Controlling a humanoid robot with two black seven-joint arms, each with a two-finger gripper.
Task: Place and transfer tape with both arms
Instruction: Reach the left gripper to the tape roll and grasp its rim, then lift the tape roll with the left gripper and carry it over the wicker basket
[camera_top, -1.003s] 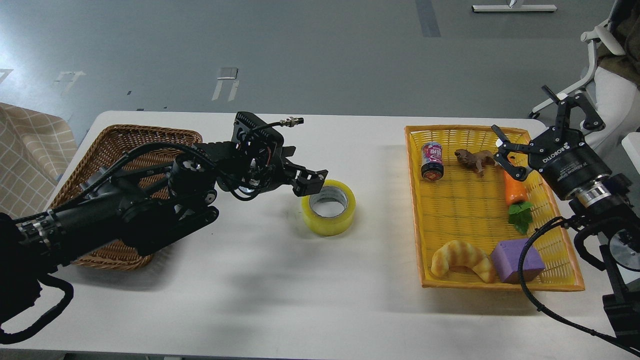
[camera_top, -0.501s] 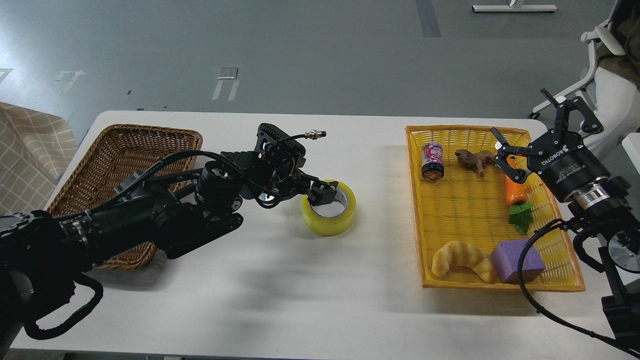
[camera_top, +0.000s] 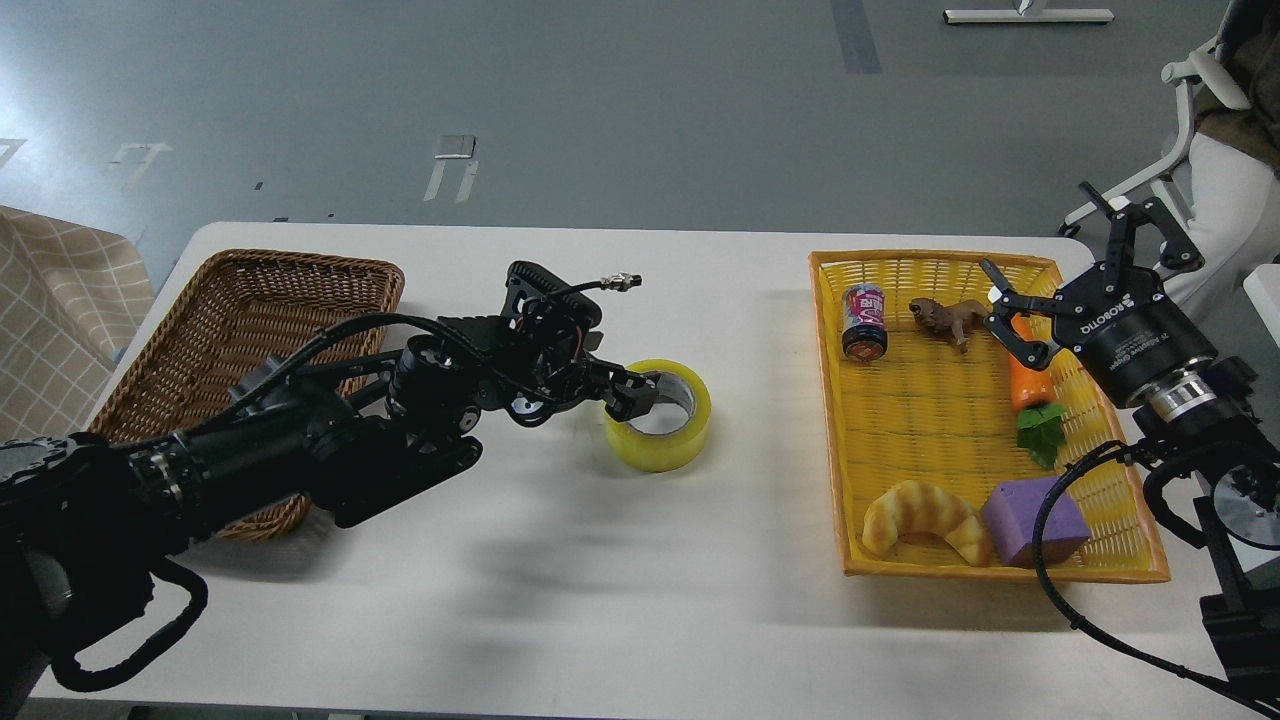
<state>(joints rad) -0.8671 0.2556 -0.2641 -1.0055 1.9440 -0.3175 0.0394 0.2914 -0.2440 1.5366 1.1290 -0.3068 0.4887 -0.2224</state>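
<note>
Yellow tape (camera_top: 660, 432), left gripper (camera_top: 634, 394) at rim

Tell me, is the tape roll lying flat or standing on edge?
Lying flat: the tape rests on the table with its core hole facing up.

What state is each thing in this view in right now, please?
tape: flat on the table, core up.
left gripper: at the tape's left rim; grip unclear.
right gripper: open, over the tray's far right corner.
wicker basket: upright.
yellow tray: flat on the table.
can: lying in the tray.
carrot: lying in the tray.
croissant: lying in the tray.
</note>
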